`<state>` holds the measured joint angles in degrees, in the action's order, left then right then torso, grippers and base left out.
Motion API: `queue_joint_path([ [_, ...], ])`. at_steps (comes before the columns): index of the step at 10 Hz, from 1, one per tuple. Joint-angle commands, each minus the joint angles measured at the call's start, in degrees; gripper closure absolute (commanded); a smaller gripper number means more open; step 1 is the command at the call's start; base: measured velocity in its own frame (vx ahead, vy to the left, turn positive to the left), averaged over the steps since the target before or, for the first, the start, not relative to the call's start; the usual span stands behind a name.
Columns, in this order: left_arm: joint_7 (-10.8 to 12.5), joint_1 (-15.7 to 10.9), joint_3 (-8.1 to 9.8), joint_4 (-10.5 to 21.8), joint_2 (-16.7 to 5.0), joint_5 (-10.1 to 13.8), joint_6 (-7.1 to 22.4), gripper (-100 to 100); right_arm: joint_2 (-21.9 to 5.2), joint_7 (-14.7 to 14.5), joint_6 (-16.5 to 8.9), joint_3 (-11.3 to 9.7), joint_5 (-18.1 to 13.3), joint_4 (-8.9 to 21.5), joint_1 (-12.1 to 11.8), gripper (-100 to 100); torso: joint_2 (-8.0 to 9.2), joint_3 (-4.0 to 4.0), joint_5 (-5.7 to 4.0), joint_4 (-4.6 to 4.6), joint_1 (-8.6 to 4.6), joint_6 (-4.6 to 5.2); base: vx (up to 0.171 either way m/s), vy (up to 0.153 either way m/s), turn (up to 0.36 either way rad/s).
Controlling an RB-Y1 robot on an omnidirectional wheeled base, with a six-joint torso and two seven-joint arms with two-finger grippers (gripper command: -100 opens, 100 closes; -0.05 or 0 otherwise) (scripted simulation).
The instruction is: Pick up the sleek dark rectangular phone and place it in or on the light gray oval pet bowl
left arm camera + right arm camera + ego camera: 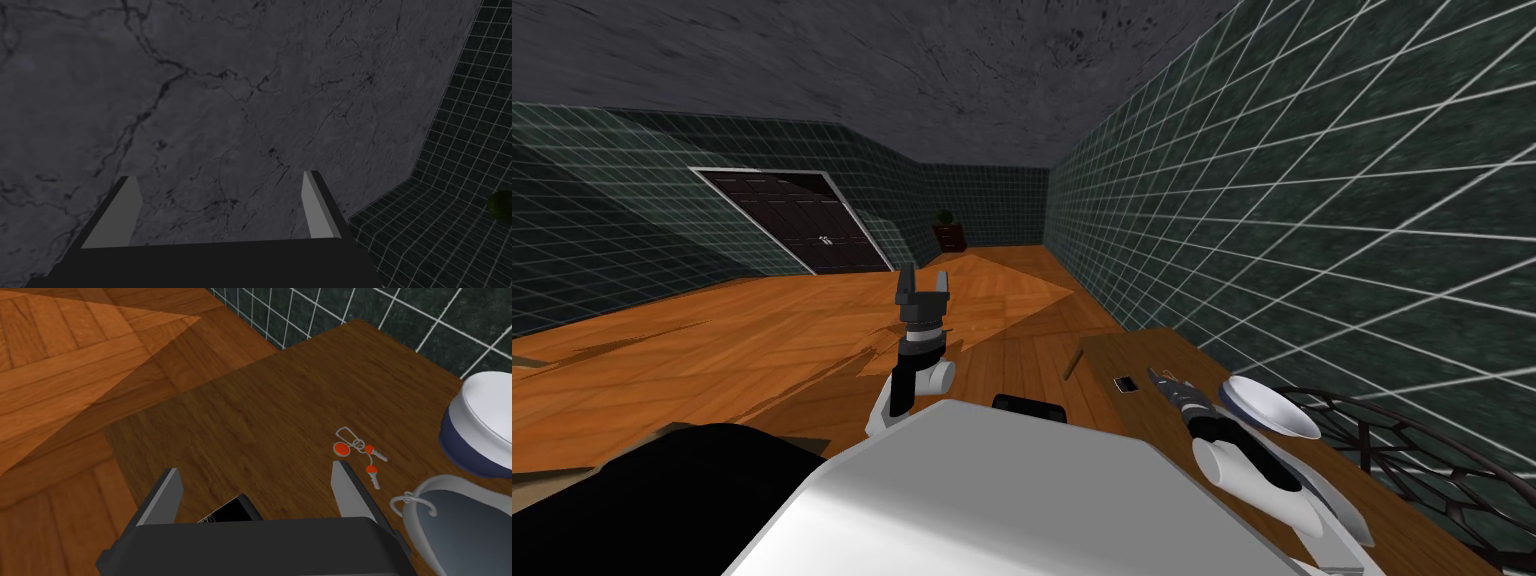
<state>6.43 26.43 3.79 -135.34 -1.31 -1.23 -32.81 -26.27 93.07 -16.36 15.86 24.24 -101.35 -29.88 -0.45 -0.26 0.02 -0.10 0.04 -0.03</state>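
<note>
Two tools on show, and the action is on the right. The right tool [255, 467] hangs over the dark wooden bench [280, 403] with its blades spread wide, gripping nothing. The phone [231, 512], black and flat, lies on the bench in the gap between those blades. It sits closer to the blade on the floor side, and part of it is hidden by the tool's dark body. I can't see either blade touching it.

Out past the other blade lies a bunch of keys [359, 450] with orange tags, just beside that blade's tip. Further along the bench, by the tiled wall, sits a different bowl [487, 413], white on top over a dark blue base and well apart from the phone. The pet bowl, a grey-blue rounded thing [450, 528] with a pale rim, sits near the tool's body.

Over on the left, the left tool [923, 278] is held up above the wooden floor [712, 350], blades apart and empty.
</note>
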Motion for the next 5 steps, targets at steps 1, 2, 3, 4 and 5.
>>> queue_joint_path([
  [1, 0.00, 0.00, 0.00, 0.00, 0.00, 0.00, 0.00, 0, -0.22, 2.86, -1.34, -0.35, 0.28, 1.70, 0.51, -100, 0.00, 0.00, 0.00, 0.00, 0.00, 0.00, 0.113, 0.024, -0.019],
  [2, 0.00, 0.00, 0.00, 0.00, 0.00, 0.00, 0.00, 0, -0.22, 3.37, -1.34, -0.35, 0.28, 1.70, 0.51, -100, 0.01, -0.01, 0.00, -0.01, 0.00, -0.01, 0.042, 0.010, 0.006],
  [3, 0.00, -0.01, 0.00, 0.00, 0.00, 0.00, 0.00, 0, -0.83, 5.70, -3.99, -0.74, 1.12, 3.47, 0.35, -100, 0.19, 0.09, -0.01, 0.03, -0.03, -0.01, 0.069, 0.014, -0.023],
  [4, 0.00, -0.01, 0.00, 0.00, 0.00, 0.00, 0.00, 0, -0.83, 6.91, -3.99, -0.74, 1.12, 3.47, 0.35, -100, 0.17, 0.09, -0.01, 0.03, -0.02, 0.00, 0.089, 0.011, -0.025],
  [5, 0.00, -0.01, 0.00, 0.00, 0.00, 0.00, 0.00, 0, -1.39, 8.63, -6.54, -1.19, 1.94, 5.23, 0.18, -100, 0.13, 0.07, -0.01, 0.02, -0.04, -0.01, 0.128, 0.023, -0.030],
])
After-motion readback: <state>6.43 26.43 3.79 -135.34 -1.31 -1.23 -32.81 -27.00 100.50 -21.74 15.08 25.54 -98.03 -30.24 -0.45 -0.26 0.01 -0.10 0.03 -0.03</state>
